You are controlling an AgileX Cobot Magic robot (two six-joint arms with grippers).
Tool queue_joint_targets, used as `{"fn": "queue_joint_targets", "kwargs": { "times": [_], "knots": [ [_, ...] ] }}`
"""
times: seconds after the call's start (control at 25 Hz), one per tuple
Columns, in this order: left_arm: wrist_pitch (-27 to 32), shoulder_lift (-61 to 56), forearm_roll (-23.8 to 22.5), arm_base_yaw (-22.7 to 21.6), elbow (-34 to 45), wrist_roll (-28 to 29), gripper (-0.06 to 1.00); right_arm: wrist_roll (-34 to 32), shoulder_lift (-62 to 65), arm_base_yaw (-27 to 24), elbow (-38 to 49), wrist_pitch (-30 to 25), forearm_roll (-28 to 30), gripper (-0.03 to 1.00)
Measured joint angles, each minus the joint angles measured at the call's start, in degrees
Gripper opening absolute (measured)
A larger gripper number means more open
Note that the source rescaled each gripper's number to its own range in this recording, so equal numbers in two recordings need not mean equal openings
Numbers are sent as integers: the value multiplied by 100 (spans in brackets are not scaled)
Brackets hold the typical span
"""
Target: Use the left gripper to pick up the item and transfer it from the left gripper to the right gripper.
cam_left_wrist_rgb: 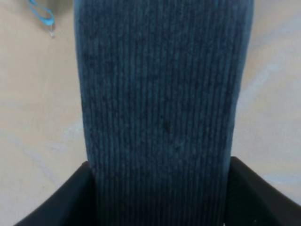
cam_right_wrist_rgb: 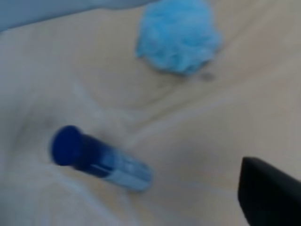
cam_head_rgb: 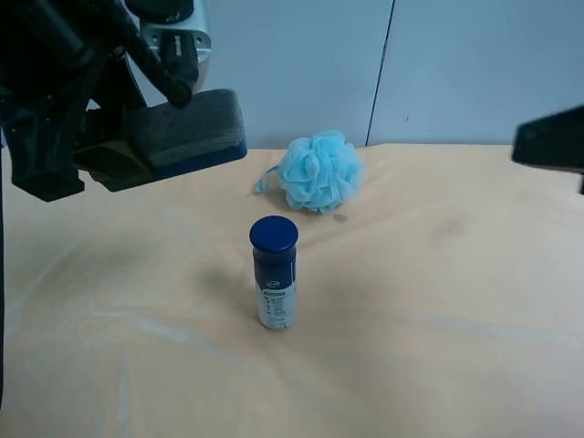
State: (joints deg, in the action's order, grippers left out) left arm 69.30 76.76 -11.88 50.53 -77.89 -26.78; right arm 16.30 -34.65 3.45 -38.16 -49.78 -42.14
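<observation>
Exterior high view: the left hand (cam_head_rgb: pixel 128 151) pinches the item (cam_head_rgb: pixel 196 128) and holds it in the air over the surface (cam_head_rgb: pixel 438 301).

The left arm is raised at this view's left, and the item juts out nearly level toward the middle. The right hand (cam_head_rgb: pixel 550 139) sits at the right edge, spread and holding nothing, well apart from the item. The left wrist view shows the grip closest: 2 black fingers (cam_left_wrist_rgb: pixel 56 202) press the sides of the item's ribbed grey-blue face. The blurred right wrist view shows 1 finger, the bottle (cam_head_rgb: pixel 275 274) and the bath puff (cam_head_rgb: pixel 318 171). The bottle stands upright, with the puff behind it. A creased peach cloth covers the surface, and pale grey-blue wall panels (cam_head_rgb: pixel 474 64) stand behind.
</observation>
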Motion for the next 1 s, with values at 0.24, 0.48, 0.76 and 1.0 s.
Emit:
{"fn": "queue_joint_targets", "kwargs": {
  "times": [0.24,0.48,0.76,1.0],
  "knots": [
    [0,0,0,0,0,0,8,2521,-1791,0,-46,-431,-3042,100],
    [0,0,0,0,0,0,8,4012,-3273,65,-50,-1447,-4825,100],
    [0,0,0,0,0,0,8,4415,-4297,951,-660,-1527,-5039,100],
    [0,0,0,0,0,0,8,4403,-4885,1444,-1245,-1339,-5089,100]
  ]
}}
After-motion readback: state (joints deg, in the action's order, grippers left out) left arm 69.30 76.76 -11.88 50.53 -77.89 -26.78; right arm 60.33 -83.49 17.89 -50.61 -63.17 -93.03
